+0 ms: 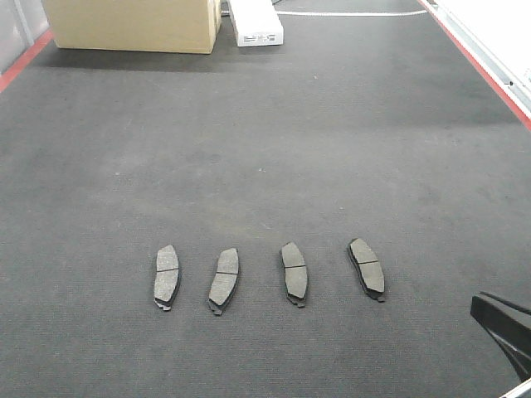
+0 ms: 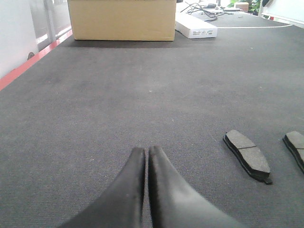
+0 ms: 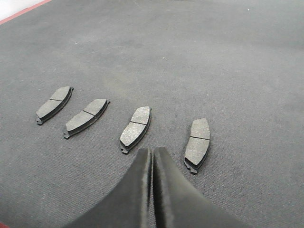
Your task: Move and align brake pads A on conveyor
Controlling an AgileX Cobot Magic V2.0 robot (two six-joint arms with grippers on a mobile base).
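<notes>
Left gripper (image 2: pixel 147 151) matte black, 2 tapered curved fingers, right gripper (image 3: pixel 152 151) alike

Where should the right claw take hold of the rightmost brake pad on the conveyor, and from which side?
Probably across its narrow width at the centre groove, coming straight down from above. The rightmost brake pad lies flat on the conveyor, friction face up, long axis tilted slightly, clear of its neighbour. The right claw, now shut, would have to open and turn to straddle the long edges.
</notes>
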